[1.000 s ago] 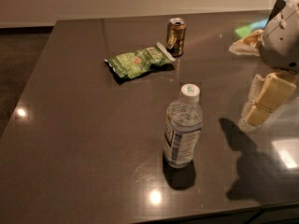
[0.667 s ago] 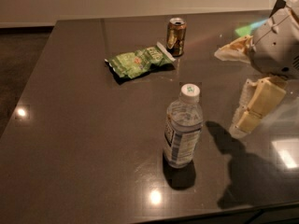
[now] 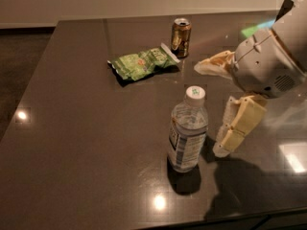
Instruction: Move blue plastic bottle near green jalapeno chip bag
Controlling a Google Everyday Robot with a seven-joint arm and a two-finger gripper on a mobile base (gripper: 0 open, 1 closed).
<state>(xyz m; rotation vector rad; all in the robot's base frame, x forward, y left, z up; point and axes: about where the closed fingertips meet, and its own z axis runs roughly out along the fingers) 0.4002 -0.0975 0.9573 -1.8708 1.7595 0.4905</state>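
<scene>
Just right of blue plastic bottle [image 3: 188, 133]: claw [image 3: 209, 110] released, spread wide, closer than before | bottle upright on table [image 3: 72, 128], unmoved, not gripped | green jalapeno chip bag [image 3: 143, 63] beyond bottle, well apart | approach phase; grasp pending.

Bench top [image 3: 86, 128]: dark, smooth, polished, mirrors lamp spots. Blue plastic bottle [image 3: 188, 133], toward the front edge: clear glossy plastic, matt white cap, slick wrap label. Green jalapeno chip bag [image 3: 143, 63], nearer the back edge: crinkled film, faint sheen. Can [image 3: 181, 31] beside it: shiny brown-gold metal. Gripper [image 3: 208, 109], toward the right edge, just beside the bottle: matt cream fingers [image 3: 237, 123] spread apart, smooth grey-white plastic housing.
</scene>
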